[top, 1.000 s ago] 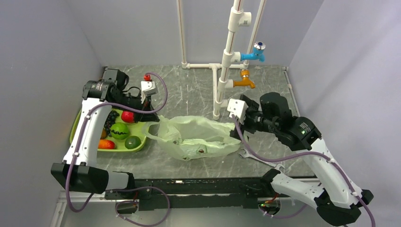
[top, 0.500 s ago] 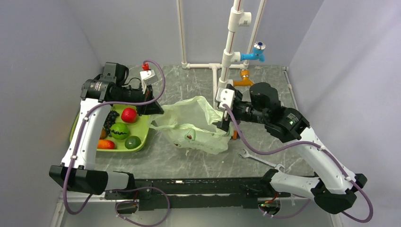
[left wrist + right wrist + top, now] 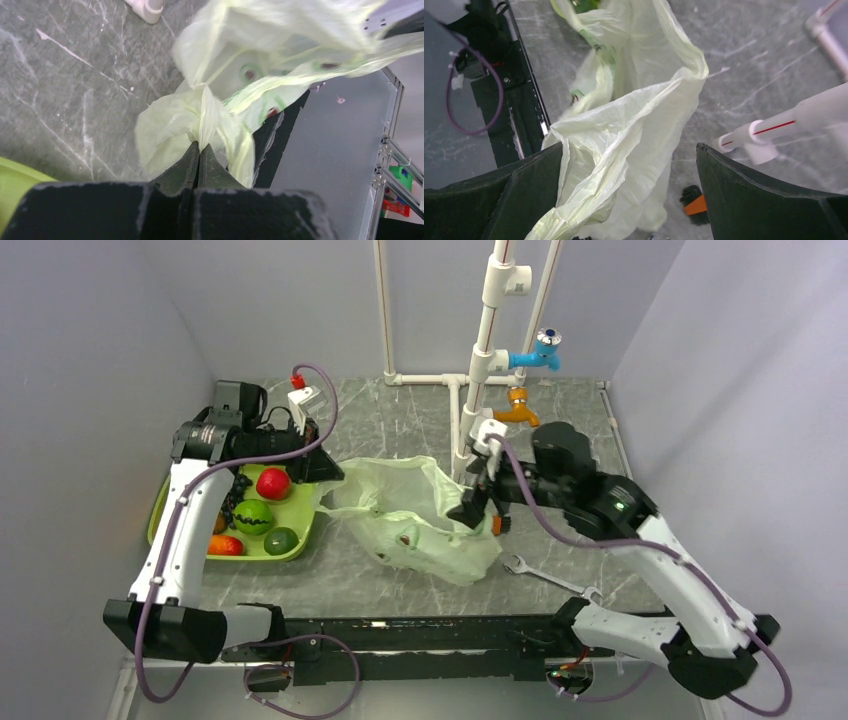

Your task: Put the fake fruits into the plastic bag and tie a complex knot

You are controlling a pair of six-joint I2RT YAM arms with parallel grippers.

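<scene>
Nearest my bases, a flat metal wrench (image 3: 545, 575) lies on the tabletop (image 3: 400, 430), just off the right corner of the plastic bag (image 3: 420, 535). I mean to keep clear of it. The bag slumps between the two arms, and I can make out no fruit inside it.

My left fingers (image 3: 182, 167) are pressed together on a twisted pinch of its left edge. My right fingers (image 3: 534, 185) stand wide apart at its right rim, with film draped against one of them and nothing clamped.

As I judge it, the step is getting the mouth open. To do it well I should close the right pair on a single layer of rim, not a bunched fold. Then I should lift and draw the two sides apart gently, so the film neither slips out nor tears. I want the opening to face the tray (image 3: 298, 510), since the fake fruits (image 3: 252, 517) all sit there, beside my left arm.

The bag is thin, pale green and see-through. It is creased all over and holds no shape of its own, so it will sag wherever I let go. The fruits are glossy, hard-looking and mostly round, so they are likely to roll. The tray is rigid and lime green. The tabletop is grey, veined stone and looks smooth.

At the far side stands a frame of white pipes (image 3: 480, 370) with a blue tap (image 3: 540, 350) and an orange tap (image 3: 518, 412).
</scene>
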